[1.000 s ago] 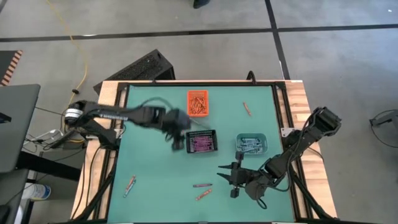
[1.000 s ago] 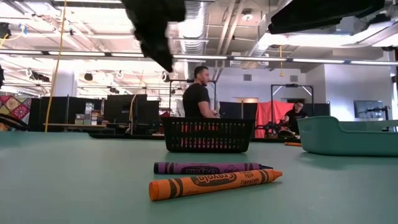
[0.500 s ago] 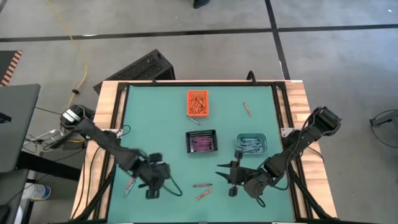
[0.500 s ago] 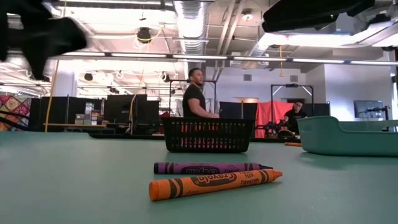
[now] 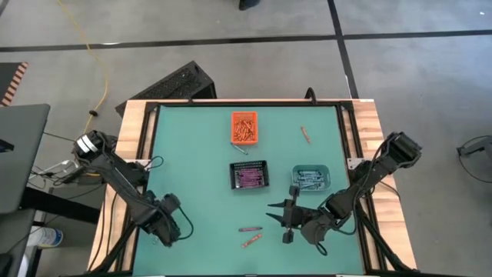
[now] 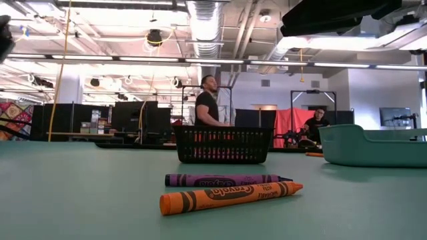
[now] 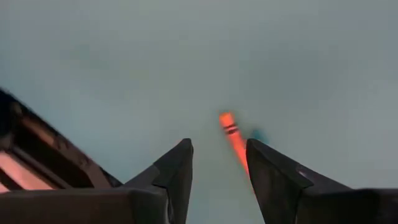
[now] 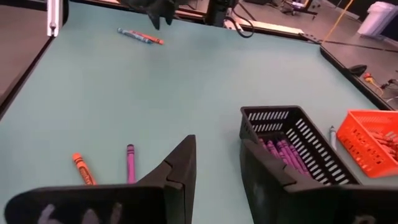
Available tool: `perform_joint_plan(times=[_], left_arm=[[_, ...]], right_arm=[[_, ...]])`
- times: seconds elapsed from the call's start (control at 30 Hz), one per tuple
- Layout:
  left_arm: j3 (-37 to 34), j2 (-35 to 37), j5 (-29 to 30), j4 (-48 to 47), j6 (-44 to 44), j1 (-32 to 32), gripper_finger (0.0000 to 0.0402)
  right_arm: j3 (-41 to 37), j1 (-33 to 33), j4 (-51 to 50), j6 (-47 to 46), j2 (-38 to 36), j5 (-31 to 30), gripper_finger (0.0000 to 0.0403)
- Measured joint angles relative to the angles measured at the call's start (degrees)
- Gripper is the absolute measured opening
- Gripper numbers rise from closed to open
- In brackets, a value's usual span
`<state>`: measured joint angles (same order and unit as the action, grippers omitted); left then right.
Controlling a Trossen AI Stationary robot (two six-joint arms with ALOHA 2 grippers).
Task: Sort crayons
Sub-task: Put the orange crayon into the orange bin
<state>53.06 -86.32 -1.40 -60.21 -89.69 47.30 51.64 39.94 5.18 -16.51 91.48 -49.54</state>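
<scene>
High view: the left gripper (image 5: 171, 223) has swung away from the black mesh bin (image 5: 250, 175) at table centre and now sits low over the near-left corner of the green table (image 5: 192, 154), right where a stray crayon pair lay a moment ago — the arm now covers them. The right gripper (image 5: 286, 223) waits near the middle, unmoved, with a purple crayon (image 5: 249, 228) and an orange crayon (image 5: 251, 241) just to its left. The orange bin (image 5: 244, 127) stands at the far side, the teal bin (image 5: 310, 178) to the right, and one more stray crayon (image 5: 306, 135) lies far right. Low view: purple crayon above orange crayon in the foreground, untouched; a person stands in the room behind. Left wrist view: fingers spread and empty, an orange-red crayon (image 7: 234, 138) lying on the table between and beyond the tips, a teal one just beside it. Right wrist view: fingers parted, nothing held. Judgement — one drop-off looks finished and the left arm is lining up its next pick; six crayons remain loose.
</scene>
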Motion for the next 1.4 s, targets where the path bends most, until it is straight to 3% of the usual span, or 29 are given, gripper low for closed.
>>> perform_joint_plan(times=[0.2, 0.57, 0.7, 0.9, 1.17, 1.4], left_arm=[[-8.61, -0.02, -7.63, 12.53, -2.98, -0.65, 0.0135], [-11.17, 0.09, -6.32, 13.61, -2.96, -0.63, 0.0128], [-11.17, 0.08, -4.81, 13.66, -1.42, -0.64, 0.0095], [-11.11, 0.11, -1.1, 13.67, 4.17, -2.44, 0.0012], [-9.11, 3.67, 14.25, 14.23, 21.22, -13.33, 0.0019], [-2.29, 8.66, 20.43, 27.99, 46.72, -27.83, 0.0016]], right_arm=[[0.0, 0.0, -0.2, 0.01, 0.0, 0.33, 0.012], [0.0, 0.0, -0.4, 0.3, 0.02, 0.31, 0.012], [0.0, 0.0, -0.41, 0.32, 0.02, 0.31, 0.012], [0.0, 0.0, -0.4, 0.45, 0.02, 0.31, 0.012], [0.0, 0.0, -0.59, 0.52, 0.02, 0.29, 0.012], [0.0, 0.0, -0.75, 0.66, 0.02, 0.25, 0.012]])
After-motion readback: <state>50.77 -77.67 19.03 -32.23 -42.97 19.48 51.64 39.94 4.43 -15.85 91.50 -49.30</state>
